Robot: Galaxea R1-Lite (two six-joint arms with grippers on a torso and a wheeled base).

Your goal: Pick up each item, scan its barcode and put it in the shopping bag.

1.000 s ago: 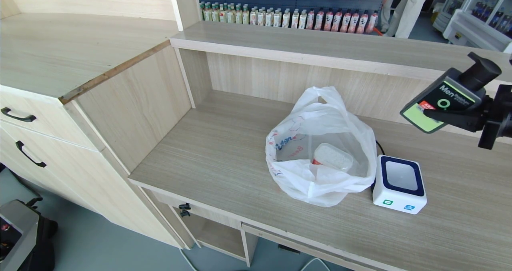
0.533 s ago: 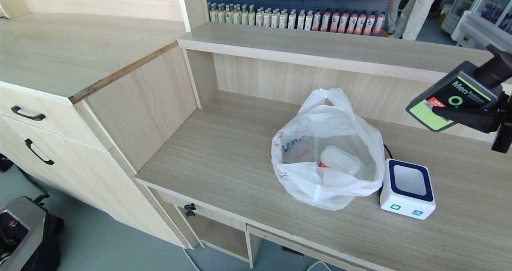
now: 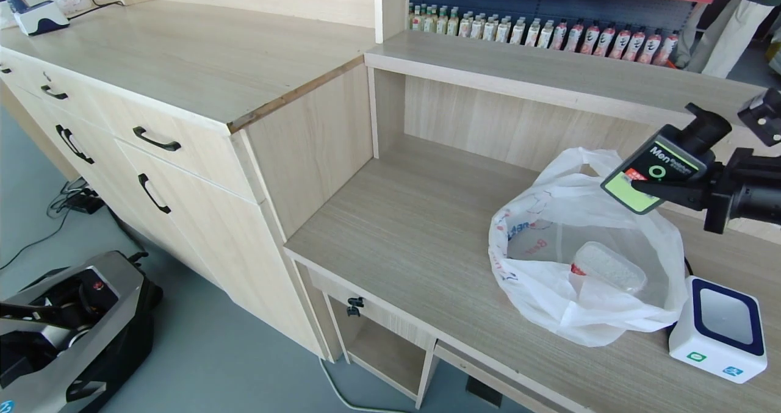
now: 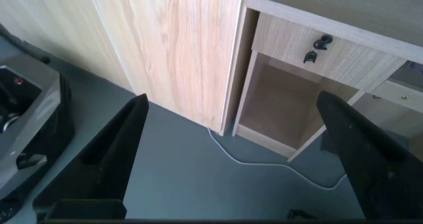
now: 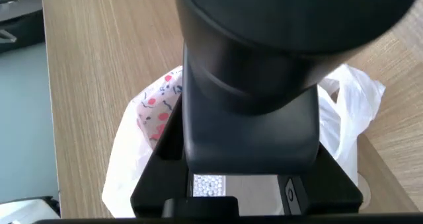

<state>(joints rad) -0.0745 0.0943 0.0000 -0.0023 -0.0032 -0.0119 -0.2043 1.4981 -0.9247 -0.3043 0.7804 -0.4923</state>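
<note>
The dark bottle (image 3: 662, 166), with a green label and a black cap, is held in the air, tilted with its cap up and away from the shopping bag (image 3: 549, 218). The right tool (image 3: 656, 181) is clenched across its body. A second ago the bottle hung well to the side of the bag, over the back of the counter (image 3: 427, 230) beyond the scanner (image 3: 720, 330). Now its lower end overlaps the bag's upper rim in the head view. In the right wrist view the bottle (image 5: 251, 85) has the open bag (image 5: 142, 138) directly beneath it.

The bag is white plastic and stands on the counter with its mouth open. A white container (image 3: 607, 266) lies inside it on its side. The scanner, a white box with a dark blue frame, sits just beside the bag. Bag, container and scanner lie as they did before. They show further right and lower because the head camera has swung, bringing more of the drawers (image 3: 152, 150) into the picture.

The left tool (image 4: 231, 104) is low down, its fingers (image 4: 99, 158) spread wide with nothing between them. It points at the floor in front of the open compartment (image 4: 277, 112) under the counter.
</note>
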